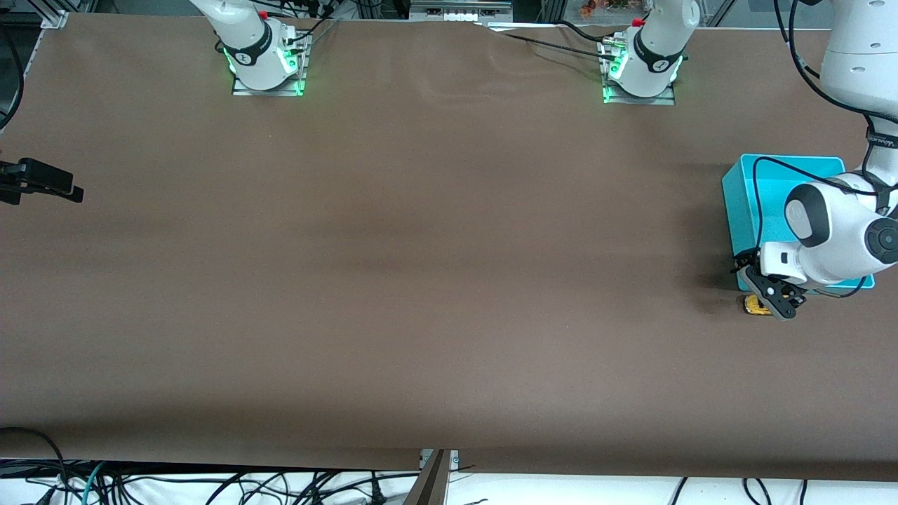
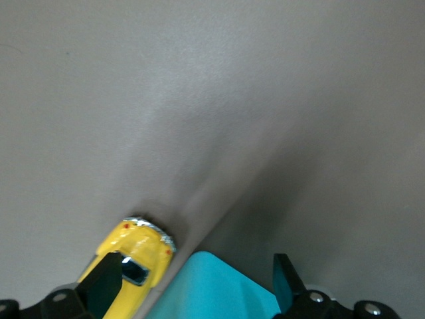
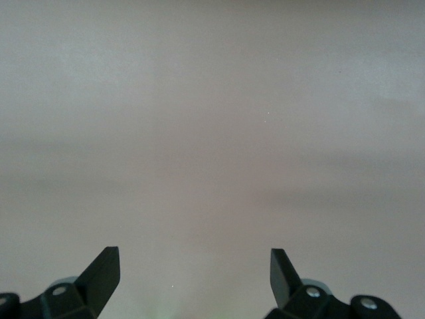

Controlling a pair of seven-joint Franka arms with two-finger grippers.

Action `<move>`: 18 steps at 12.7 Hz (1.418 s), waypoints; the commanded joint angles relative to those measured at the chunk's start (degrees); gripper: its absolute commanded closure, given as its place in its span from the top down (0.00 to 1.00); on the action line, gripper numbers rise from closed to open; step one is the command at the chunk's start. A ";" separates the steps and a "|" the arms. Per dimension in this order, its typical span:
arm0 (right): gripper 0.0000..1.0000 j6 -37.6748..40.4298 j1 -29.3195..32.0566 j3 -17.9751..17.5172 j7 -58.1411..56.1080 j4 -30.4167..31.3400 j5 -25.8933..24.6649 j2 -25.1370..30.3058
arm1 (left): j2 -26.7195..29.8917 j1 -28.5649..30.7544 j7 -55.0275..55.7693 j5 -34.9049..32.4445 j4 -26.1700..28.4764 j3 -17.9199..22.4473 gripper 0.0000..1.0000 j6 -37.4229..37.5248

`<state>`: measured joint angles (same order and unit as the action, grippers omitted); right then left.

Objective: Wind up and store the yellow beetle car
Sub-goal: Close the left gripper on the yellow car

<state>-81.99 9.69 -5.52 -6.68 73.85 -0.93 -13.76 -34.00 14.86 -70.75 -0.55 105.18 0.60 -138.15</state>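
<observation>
Much of the left arm's reach is hard to read from the front: its white wrist covers the nearer corner of the turquoise bin (image 1: 744, 203), and the left hand (image 1: 772, 298) hides most of the yellow beetle car (image 1: 753, 306), leaving only a sliver of yellow showing beside the dark fingers. The left wrist view cuts the car (image 2: 136, 262) off at the frame edge, so only one rounded end, a dark window and part of the roof can be seen; its wheels are not visible. Whether the hand touches the car cannot be told from either view.

The car sits on the brown bench (image 1: 421, 280) at the left arm's end, just beside the bin's corner (image 2: 219, 289) and nearer to the front camera than the bin. The left hand (image 2: 196, 292) is low over that spot with its fingers spread wide — one fingertip (image 2: 106, 282) lies over the car's roof, the other (image 2: 285, 282) is over the bin's edge, so the car is under one finger rather than centred between the two.

The right hand (image 1: 42, 184) waits at the right arm's end of the bench, partly cut off by the frame edge. In its own wrist view the right hand (image 3: 194, 274) is also spread wide — nothing but bare bench between the fingertips (image 3: 103, 269).
</observation>
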 commanded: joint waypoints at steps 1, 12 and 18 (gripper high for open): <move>1.00 -0.89 -1.07 1.48 0.71 2.44 -0.83 1.72 | -3.00 -0.27 -2.73 -0.50 -5.41 -0.25 1.00 -0.19; 1.00 -1.06 -0.64 1.39 0.53 1.91 -1.27 0.49 | -5.81 -3.44 -3.58 -0.86 -12.45 -0.34 1.00 -1.07; 1.00 -2.12 -0.72 1.39 0.53 1.82 -1.18 0.40 | -9.94 -0.64 -15.30 -0.24 -17.99 -0.16 1.00 -0.54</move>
<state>-83.46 9.32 -4.28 -6.66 75.09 -1.32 -13.93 -40.98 12.49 -82.00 -0.55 91.27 0.61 -139.59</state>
